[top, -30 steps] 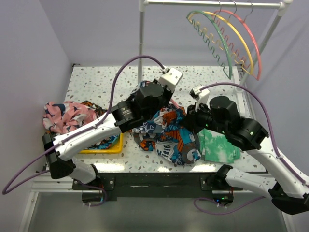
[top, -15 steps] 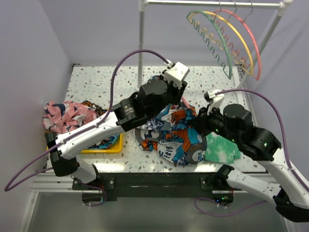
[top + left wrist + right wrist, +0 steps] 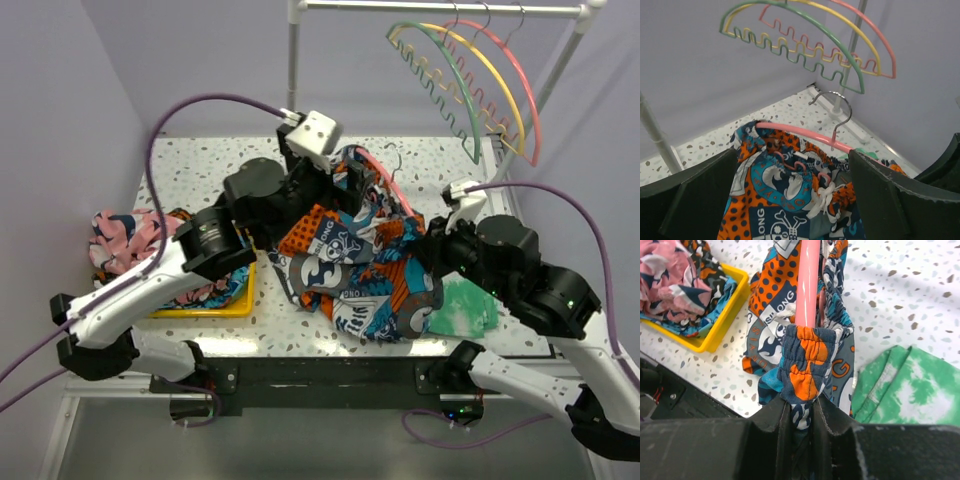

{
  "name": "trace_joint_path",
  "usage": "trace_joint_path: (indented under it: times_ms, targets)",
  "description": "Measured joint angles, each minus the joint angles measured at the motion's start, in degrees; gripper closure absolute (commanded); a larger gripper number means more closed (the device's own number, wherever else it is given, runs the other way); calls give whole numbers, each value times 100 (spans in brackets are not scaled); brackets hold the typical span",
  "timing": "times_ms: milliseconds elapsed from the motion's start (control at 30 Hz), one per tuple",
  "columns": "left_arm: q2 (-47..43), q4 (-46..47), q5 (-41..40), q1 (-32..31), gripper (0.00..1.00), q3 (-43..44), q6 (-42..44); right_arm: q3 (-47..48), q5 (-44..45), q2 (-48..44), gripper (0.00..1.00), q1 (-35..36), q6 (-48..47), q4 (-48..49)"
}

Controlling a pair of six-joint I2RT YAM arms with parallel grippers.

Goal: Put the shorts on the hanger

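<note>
Our left gripper [image 3: 792, 162] has risen from the speckled table [image 3: 200, 170], its jaws spread wide with the waistband between them; the orange, teal and navy printed fabric shorts [image 3: 360, 270] now hang lifted; the thin coral-pink arched hanger [image 3: 800, 131] runs through the waistband; our right gripper [image 3: 801, 405] stays clamped on waistband and hanger end.

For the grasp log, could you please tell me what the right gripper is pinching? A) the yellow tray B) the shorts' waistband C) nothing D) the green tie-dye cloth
B: the right wrist view shows the right gripper closed on the gathered waistband of the shorts, where the pink bar of the hanger meets it.
</note>
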Motion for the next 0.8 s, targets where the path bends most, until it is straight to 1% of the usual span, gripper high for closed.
trace_joint_path:
  times_ms: [233, 433, 667, 800]
  targets:
    - [-852, -11, -153, 0, 0, -52, -186, 1213, 785, 376, 100, -2, -13, -337]
    - [-1158, -28, -293, 0, 0, -511, -286, 1847, 1355, 822, 100, -4, -144, -227]
    - [-1281, -109, -297, 0, 0, -1298, -452, 2234, 1408, 1816, 100, -9, -260, 57]
    - [-1596, -109, -297, 0, 0, -1910, -599, 2415, 1412, 2496, 100, -9, -382, 348]
